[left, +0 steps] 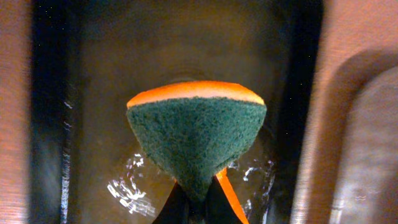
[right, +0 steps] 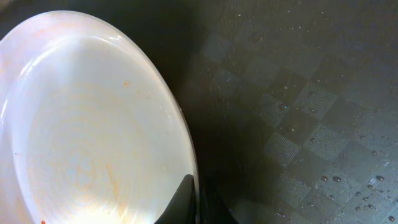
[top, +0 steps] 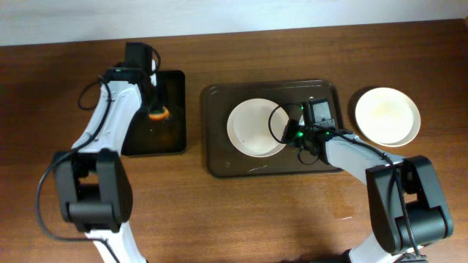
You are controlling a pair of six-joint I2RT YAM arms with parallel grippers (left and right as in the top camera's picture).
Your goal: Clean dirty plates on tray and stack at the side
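Brown tray (top: 216,150) holds one plate (top: 254,128), right jaws pinching it; left jaws grip sponge (left: 198,140).

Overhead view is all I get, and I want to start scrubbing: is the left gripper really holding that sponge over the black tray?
Observer: Yes. The left wrist view shows the left gripper pinching the sponge by its lower tip, green scouring face toward the camera.
Operator: Is it wet down there?
Observer: Water glints on the black tray floor under the sponge.
Operator: And the right side, how dirty?
Observer: The right wrist view shows faint orange smears across the plate. The right gripper sits at its rim, but I can't tell whether it clamps.
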